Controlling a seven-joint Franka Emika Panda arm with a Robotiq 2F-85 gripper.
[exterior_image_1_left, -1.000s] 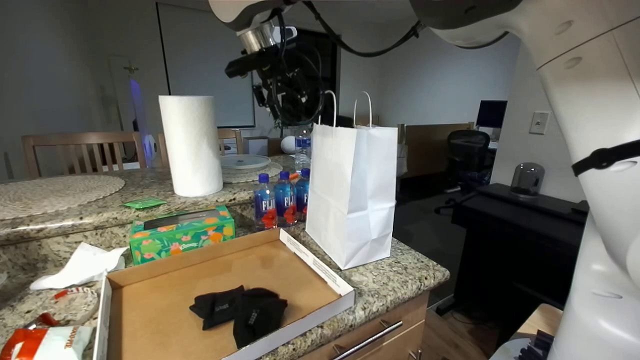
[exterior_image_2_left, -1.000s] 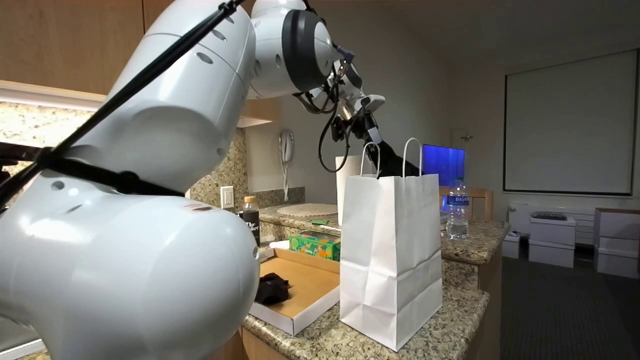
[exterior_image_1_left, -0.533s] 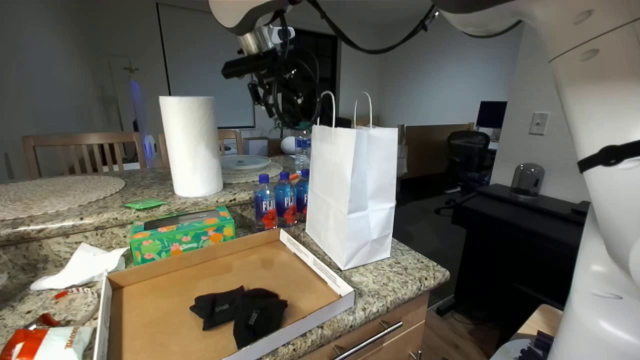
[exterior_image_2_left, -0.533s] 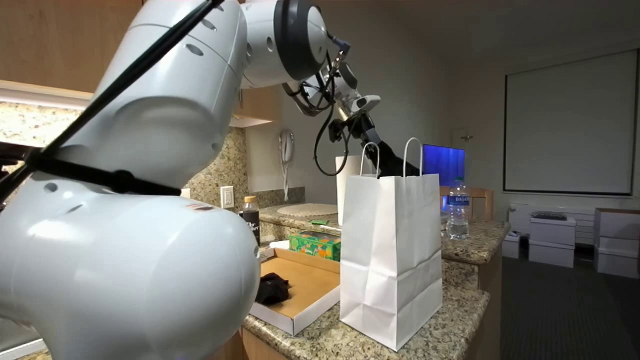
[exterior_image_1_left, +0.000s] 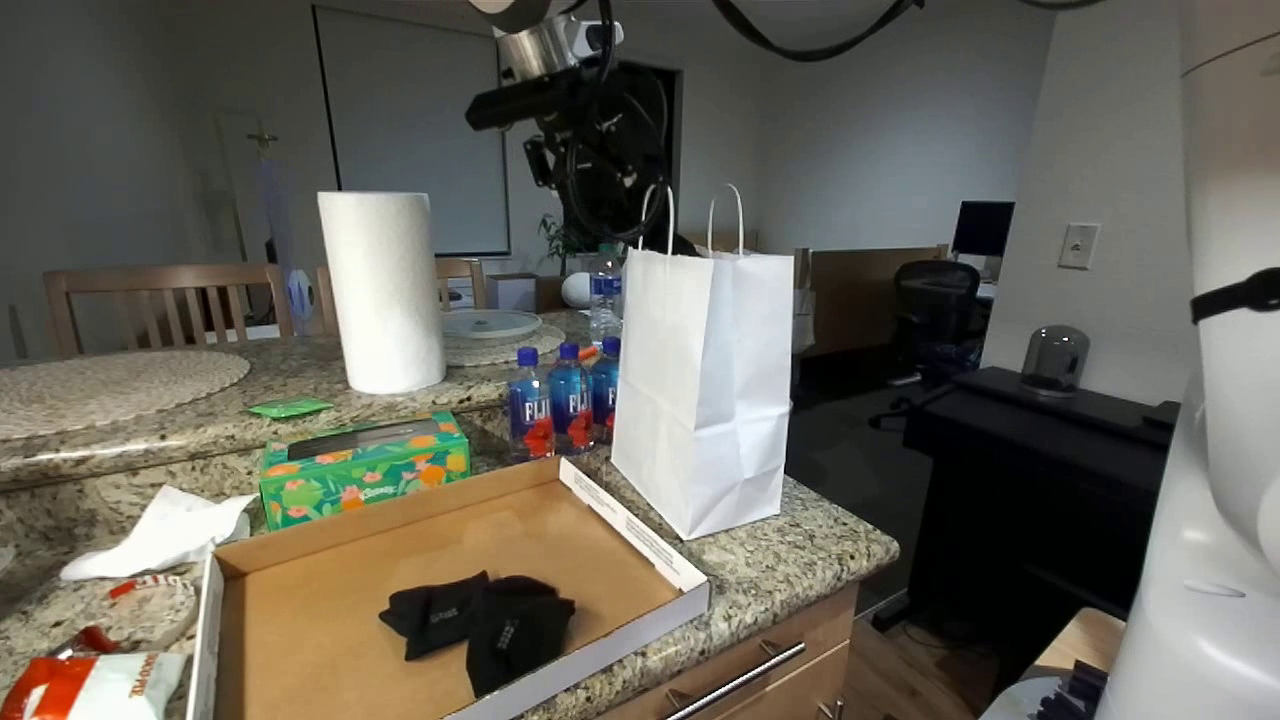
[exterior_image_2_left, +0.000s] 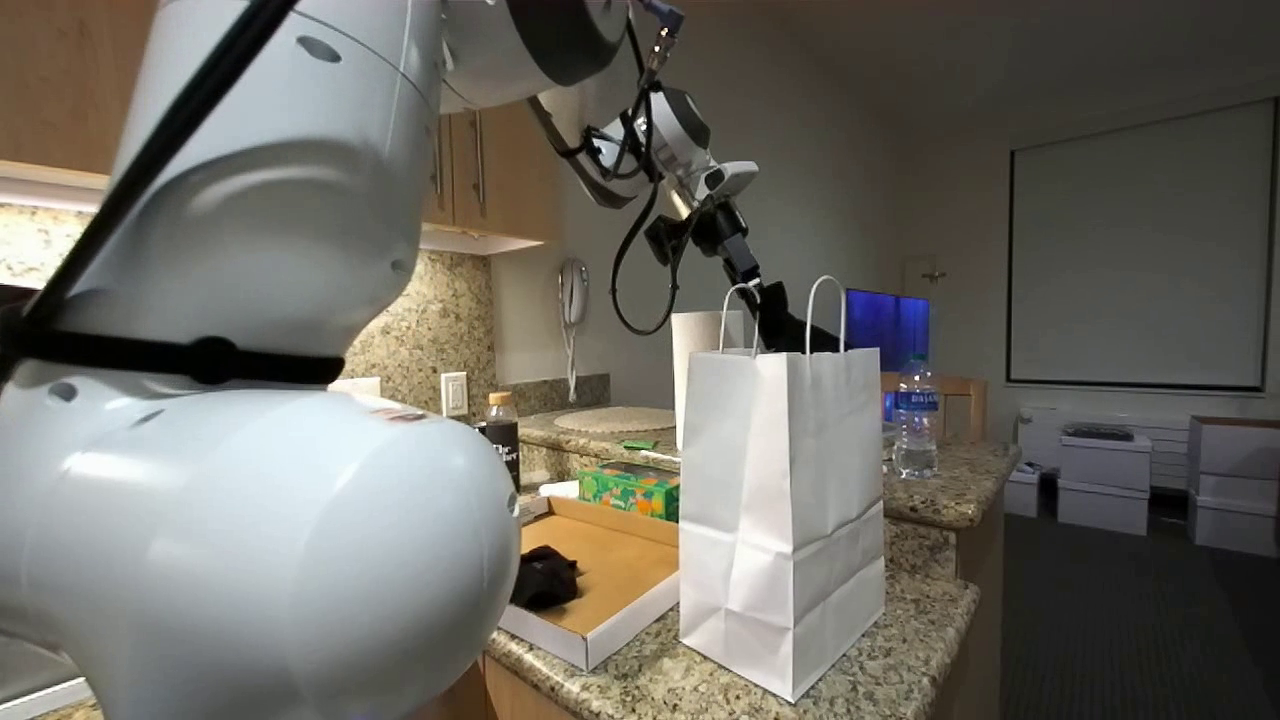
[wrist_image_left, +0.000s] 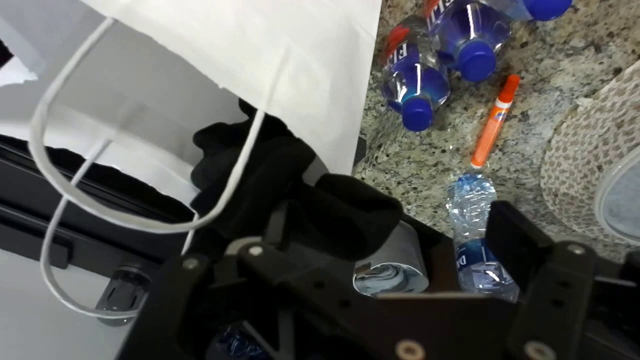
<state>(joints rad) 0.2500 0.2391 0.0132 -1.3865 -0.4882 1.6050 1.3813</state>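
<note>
My gripper (wrist_image_left: 392, 220) stands open, its two fingers wide apart, over the top of a white paper bag (exterior_image_2_left: 780, 510) with twisted paper handles. Black cloth (wrist_image_left: 260, 165) lies across the bag's rim in the wrist view, partly inside it, and bulges out by the left finger. Whether that finger touches the cloth, I cannot tell. In an exterior view the dark cloth (exterior_image_2_left: 800, 325) shows behind the handles, just below the fingers. More folded black cloth (exterior_image_1_left: 515, 630) rests in a shallow cardboard tray (exterior_image_1_left: 310, 610). The bag stands upright on the granite counter.
Several Fiji bottles (exterior_image_1_left: 570, 395) stand beside the bag. A tissue box (exterior_image_1_left: 365, 470) sits behind the tray, and a paper towel roll (exterior_image_1_left: 385, 290) on the raised ledge. An orange pen (wrist_image_left: 492, 125) and a Dasani bottle (wrist_image_left: 475, 240) are near the jaws. The counter edge (exterior_image_1_left: 860, 550) is close to the bag.
The arm has lifted and swung back; the gripper has shifted slightly up and, in an exterior view, to the right. Bag, draped cloth and tray appear unmoved. The jaws stay open.
</note>
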